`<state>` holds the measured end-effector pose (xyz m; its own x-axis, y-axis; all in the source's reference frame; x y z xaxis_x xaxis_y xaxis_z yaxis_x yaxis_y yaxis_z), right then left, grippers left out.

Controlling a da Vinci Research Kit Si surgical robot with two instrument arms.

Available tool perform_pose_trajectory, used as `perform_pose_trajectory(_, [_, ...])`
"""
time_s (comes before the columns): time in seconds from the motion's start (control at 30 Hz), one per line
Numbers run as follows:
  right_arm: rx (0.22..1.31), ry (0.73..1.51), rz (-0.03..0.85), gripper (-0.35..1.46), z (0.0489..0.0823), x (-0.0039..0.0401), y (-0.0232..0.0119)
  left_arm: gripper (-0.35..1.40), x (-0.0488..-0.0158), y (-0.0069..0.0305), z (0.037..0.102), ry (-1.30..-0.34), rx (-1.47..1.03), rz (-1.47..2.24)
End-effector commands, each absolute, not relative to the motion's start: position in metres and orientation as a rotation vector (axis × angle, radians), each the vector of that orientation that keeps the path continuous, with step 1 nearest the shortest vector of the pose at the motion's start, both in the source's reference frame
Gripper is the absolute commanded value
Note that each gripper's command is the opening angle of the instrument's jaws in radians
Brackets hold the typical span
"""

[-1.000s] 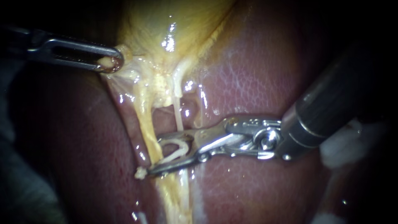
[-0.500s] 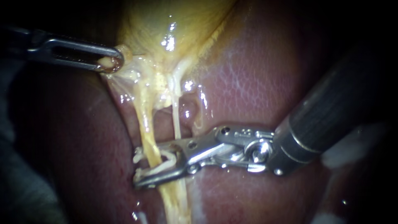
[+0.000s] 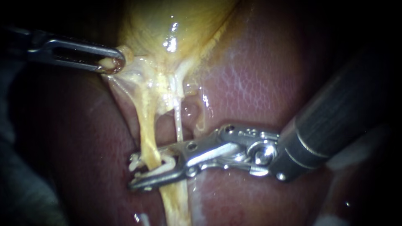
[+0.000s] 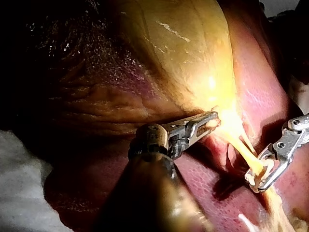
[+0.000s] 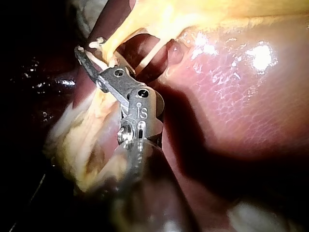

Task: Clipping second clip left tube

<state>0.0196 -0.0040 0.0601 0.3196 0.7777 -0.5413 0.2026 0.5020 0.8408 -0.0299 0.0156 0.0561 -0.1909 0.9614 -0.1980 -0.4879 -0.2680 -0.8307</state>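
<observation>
Yellow gallbladder (image 3: 167,25) edge clamped by slotted left instrument (image 3: 110,63); white clip (image 3: 166,165) astride thick yellow left tube (image 3: 148,129) gripped by silver right instrument (image 3: 151,170).

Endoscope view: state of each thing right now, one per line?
Left instrument: shut on the gallbladder at its edge.
Right instrument: jaws open, holding the clip astride the left tube.
Clip: around the left tube, held by the right instrument.
Left tube: taut, inside the clip.
Right tube: no clip showing on it.
</observation>
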Motion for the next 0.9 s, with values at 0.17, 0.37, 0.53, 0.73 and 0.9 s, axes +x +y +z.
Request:
perform_pose_trajectory(0.17, [1.021,1.218,0.48,-0.21,0.06,0.0194,-0.004,-0.35,-0.0299,0.0156,0.0561,-0.763,-0.897,1.69])
perform_pose_trajectory(0.37, [1.063,1.194,0.511,-0.35,0.06,0.019,-0.0039,-0.35,-0.0299,0.0156,0.0561,-0.763,-0.897,1.69])
perform_pose_trajectory(0.53, [1.063,1.193,0.508,-0.35,0.0602,0.0189,-0.0041,-0.35,-0.0299,0.0156,0.0561,-0.763,-0.897,1.69])
perform_pose_trajectory(0.73, [1.063,1.193,0.507,-0.35,0.0603,0.0189,-0.0042,-0.35,-0.0299,0.0156,0.0561,-0.763,-0.897,1.69])
perform_pose_trajectory(0.9, [1.048,1.196,0.52,-0.06,0.0606,0.0189,-0.004,-0.35,-0.0299,0.0157,0.0562,-0.763,-0.897,1.69])
